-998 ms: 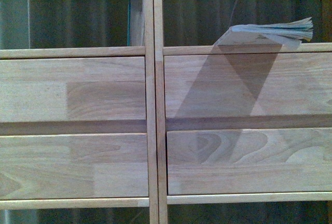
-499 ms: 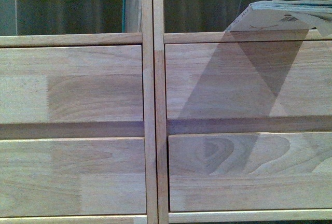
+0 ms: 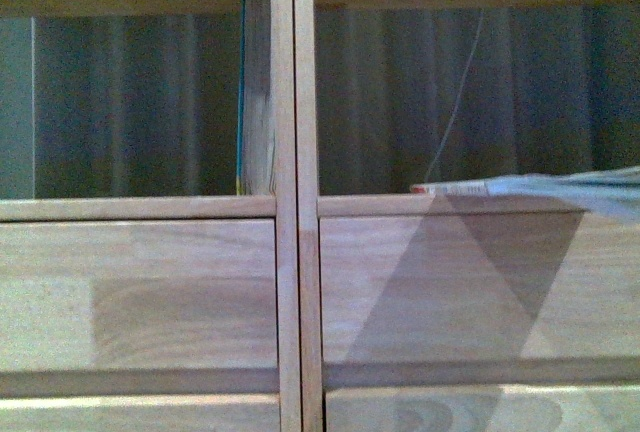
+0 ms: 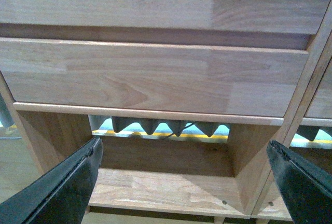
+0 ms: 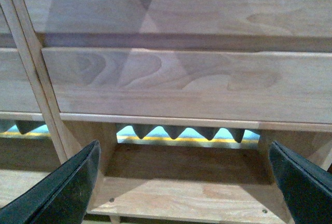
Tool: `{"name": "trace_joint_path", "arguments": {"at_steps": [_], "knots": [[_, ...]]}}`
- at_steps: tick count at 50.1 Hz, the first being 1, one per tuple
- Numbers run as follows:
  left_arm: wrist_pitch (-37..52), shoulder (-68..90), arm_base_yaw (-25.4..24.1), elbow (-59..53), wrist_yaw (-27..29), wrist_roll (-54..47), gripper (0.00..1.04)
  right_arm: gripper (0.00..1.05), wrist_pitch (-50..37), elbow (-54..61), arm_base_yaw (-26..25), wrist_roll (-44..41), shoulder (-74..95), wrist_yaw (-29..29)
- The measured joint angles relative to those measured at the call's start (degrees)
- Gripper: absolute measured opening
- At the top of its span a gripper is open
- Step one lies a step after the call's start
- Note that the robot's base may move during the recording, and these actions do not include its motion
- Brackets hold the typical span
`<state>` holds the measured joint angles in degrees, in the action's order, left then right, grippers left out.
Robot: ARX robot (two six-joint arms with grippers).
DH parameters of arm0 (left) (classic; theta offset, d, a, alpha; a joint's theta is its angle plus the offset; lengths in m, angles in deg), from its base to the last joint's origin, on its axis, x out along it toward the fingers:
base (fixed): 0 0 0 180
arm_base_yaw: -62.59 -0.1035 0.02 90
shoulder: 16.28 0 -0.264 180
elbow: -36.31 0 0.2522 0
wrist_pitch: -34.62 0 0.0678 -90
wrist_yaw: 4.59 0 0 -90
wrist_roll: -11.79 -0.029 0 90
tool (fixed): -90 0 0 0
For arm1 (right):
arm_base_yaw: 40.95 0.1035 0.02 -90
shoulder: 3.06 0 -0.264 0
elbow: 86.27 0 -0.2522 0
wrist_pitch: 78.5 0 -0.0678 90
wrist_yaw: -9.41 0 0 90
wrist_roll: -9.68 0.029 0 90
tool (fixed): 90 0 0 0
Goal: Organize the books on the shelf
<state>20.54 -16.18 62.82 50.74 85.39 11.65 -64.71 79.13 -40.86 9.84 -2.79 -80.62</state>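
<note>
**Shelf** (image 3: pixel 293 282): light wood, two columns, open back. It fills the front view. The wrist views show only its lower drawers and bottom bays.

**Drawer fronts** (image 3: pixel 140 292): plain and closed. The upper right one carries a triangular shadow.

**Left gripper** (image 4: pixel 185 146): fingers spread wide, nothing between them, low in front of the left column's bottom bay.

**Right gripper** (image 5: pixel 184 147): likewise splayed and empty-handed, before the right column's bottom bay.

**Teal book** (image 3: pixel 257 102): upright in the left open compartment above the drawers, touching the central divider, page edges facing out. Judged as placed.

**Thin paperback** (image 3: pixel 520 188): lying flat on the floor of the right open compartment, red end toward the divider. It is seen almost edge-on, so how much of it overhangs the front edge cannot be told, though the shadow below suggests some does. Judged as not yet organized.

**Status:** about half done. One book stands filed. The other is on the shelf but flat and apparently protruding. What is left is probably to grasp the paperback and stand it upright. Both grippers are well below it and would need to rise first.
</note>
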Motion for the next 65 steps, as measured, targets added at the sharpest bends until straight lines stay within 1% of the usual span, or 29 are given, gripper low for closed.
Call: {"name": "trace_joint_path", "arguments": {"at_steps": [31, 32, 35, 36, 41, 43, 46, 51, 53, 55, 57, 65], "knots": [[0.0, 0.0, 0.0, 0.0, 0.0, 0.0, 0.97, 0.98, 0.0, 0.0, 0.0, 0.0, 0.0, 0.1], [0.0, 0.0, 0.0, 0.0, 0.0, 0.0, 0.97, 0.98, -0.1, 0.0, 0.1, 0.0, 0.0, 0.5], [0.0, 0.0, 0.0, 0.0, 0.0, 0.0, 0.97, 0.98, -1.5, 0.0, 1.3, -0.2, 0.0, 5.2], [0.0, 0.0, 0.0, 0.0, 0.0, 0.0, 0.97, 0.98, -1.8, 0.0, 1.4, 0.0, 0.2, 5.8], [0.0, 0.0, 0.0, 0.0, 0.0, 0.0, 0.97, 0.98, -0.9, -1.4, 1.2, 3.3, 4.3, 5.6], [0.0, 0.0, 0.0, 0.0, 0.0, 0.0, 0.97, 0.98, -0.9, -2.8, 1.0, 6.2, 7.6, 4.8], [0.0, 0.0, 0.0, 0.0, 0.0, 0.0, 0.97, 0.98, -0.5, -5.3, 0.1, 10.0, 12.1, 2.3], [0.0, 0.0, 0.0, 0.0, 0.0, 0.0, 0.97, 0.98, 1.4, -14.5, -3.8, 25.2, 26.2, -8.3], [0.0, 0.0, 0.0, 0.0, 0.0, 0.0, 0.97, 0.98, 1.5, -18.6, -4.4, 33.1, 32.8, -13.8], [0.0, 0.0, 0.0, 0.0, 0.0, 0.0, 0.97, 0.98, 1.0, -21.5, -4.5, 39.7, 37.8, -17.9], [0.0, 0.0, 0.0, 0.0, 0.0, 0.0, 0.97, 0.98, 0.0, -23.5, -4.5, 44.7, 41.6, -19.5], [0.0, 0.0, 0.0, 0.0, 0.0, 0.0, 0.97, 0.98, -4.9, -30.5, -3.1, 60.8, 54.1, -19.4]]}}
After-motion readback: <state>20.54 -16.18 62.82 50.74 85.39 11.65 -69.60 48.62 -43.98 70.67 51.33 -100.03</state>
